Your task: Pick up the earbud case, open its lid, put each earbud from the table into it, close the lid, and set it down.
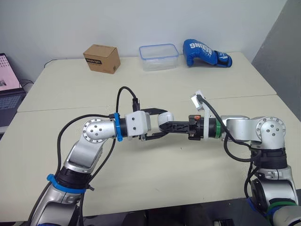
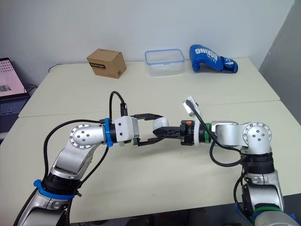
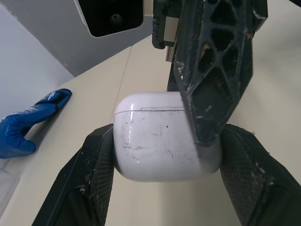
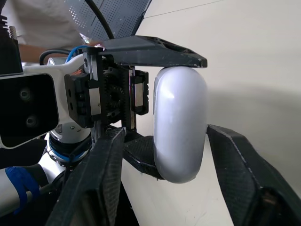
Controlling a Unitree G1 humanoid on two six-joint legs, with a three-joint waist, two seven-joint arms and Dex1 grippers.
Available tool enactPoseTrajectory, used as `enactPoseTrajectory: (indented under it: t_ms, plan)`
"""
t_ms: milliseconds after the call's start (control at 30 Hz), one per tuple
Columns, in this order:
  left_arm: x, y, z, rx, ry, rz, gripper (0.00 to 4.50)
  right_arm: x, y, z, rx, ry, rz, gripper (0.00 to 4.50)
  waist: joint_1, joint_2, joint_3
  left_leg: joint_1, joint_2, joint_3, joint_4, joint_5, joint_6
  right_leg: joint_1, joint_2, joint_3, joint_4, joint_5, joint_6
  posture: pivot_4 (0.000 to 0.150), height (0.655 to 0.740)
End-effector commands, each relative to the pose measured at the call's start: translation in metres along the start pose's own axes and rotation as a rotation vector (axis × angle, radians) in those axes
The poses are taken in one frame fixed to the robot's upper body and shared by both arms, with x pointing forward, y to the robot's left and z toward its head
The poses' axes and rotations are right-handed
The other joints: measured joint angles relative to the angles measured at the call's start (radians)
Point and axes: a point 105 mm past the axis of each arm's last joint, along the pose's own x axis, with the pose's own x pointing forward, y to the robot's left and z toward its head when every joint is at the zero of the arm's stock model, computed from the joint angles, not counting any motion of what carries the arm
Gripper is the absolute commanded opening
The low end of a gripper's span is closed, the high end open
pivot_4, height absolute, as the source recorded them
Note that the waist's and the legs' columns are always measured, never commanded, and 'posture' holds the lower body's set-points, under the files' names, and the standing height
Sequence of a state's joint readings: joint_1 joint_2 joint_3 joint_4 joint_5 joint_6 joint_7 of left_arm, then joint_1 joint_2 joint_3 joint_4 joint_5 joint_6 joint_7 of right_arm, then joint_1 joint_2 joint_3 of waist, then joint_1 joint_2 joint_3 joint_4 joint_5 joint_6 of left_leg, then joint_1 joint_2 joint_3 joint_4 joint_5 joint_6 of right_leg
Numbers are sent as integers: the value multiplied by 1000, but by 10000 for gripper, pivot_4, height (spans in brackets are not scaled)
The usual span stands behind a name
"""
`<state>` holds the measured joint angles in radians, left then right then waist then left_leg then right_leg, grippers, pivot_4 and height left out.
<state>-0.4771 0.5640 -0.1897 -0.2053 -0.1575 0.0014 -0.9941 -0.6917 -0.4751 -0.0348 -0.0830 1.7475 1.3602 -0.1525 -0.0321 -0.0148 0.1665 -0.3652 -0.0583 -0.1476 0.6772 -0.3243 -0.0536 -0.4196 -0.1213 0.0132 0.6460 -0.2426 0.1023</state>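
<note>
A white earbud case [image 3: 164, 141] hangs above the middle of the table [image 1: 141, 188], lid down along its seam. My left gripper [image 1: 161, 123] is shut on it, one black finger [image 3: 94, 165] pressing each side. My right gripper [image 4: 164, 136] reaches in from the opposite side and stands open, its fingers [image 4: 235, 169] straddling the case [image 4: 181, 122] with a gap showing on one side. In the head views the case [image 2: 161, 123] shows as a small white lump where the two grippers meet.
Along the table's far edge stand a cardboard box [image 1: 101, 58], a clear plastic container with a blue rim [image 1: 159, 56] and a blue boxing glove [image 1: 204, 52]. A laptop [image 1: 7, 89] sits off the left side.
</note>
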Motion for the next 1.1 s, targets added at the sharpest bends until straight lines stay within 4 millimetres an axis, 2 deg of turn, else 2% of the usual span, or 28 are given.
enactPoseTrajectory:
  t_ms: [33,100,133,367,467,633,700,900,1100]
  plan:
    - [1,4,14,44,-31,3,27827,-2,10,4,-17,-18,34,15661,0,0,0,0,0,0,0,0,0,0,0,0,0,0,0,1500,7307]
    - [1,4,14,39,-28,3,27827,-2,10,4,-16,-16,33,8860,0,0,0,0,0,0,0,0,0,0,0,0,0,0,0,1500,7307]
    - [1,4,14,38,-27,3,27827,-2,10,4,-15,-15,32,7716,0,0,0,0,0,0,0,0,0,0,0,0,0,0,0,1500,7307]
    - [1,8,15,31,-26,29,27827,-2,12,1,-9,-3,39,7775,0,0,0,0,0,0,0,0,0,0,0,0,0,0,0,1500,7307]
    - [-1,4,16,-22,-29,-31,27827,-1,13,0,-7,0,42,7775,0,0,0,0,0,0,0,0,0,0,0,0,0,0,0,1500,7307]
    - [-2,13,20,-62,-46,-3,43963,0,14,0,-9,3,42,7775,0,0,0,0,0,0,0,0,0,0,0,0,0,0,0,1500,7307]
    - [-4,17,19,-63,-37,17,44549,0,14,0,-20,6,33,7775,0,0,0,0,0,0,0,0,0,0,0,0,0,0,0,1500,7307]
    - [-27,23,7,-271,78,-65,44549,-5,7,4,-171,53,-48,7775,-1,0,0,0,0,0,0,0,0,0,1,0,0,0,0,1500,7307]
    - [-40,32,2,-483,154,-115,44549,-8,0,6,-500,166,-150,7775,-1,0,0,-1,0,-1,0,-1,2,0,1,-1,-1,0,1,1500,7307]
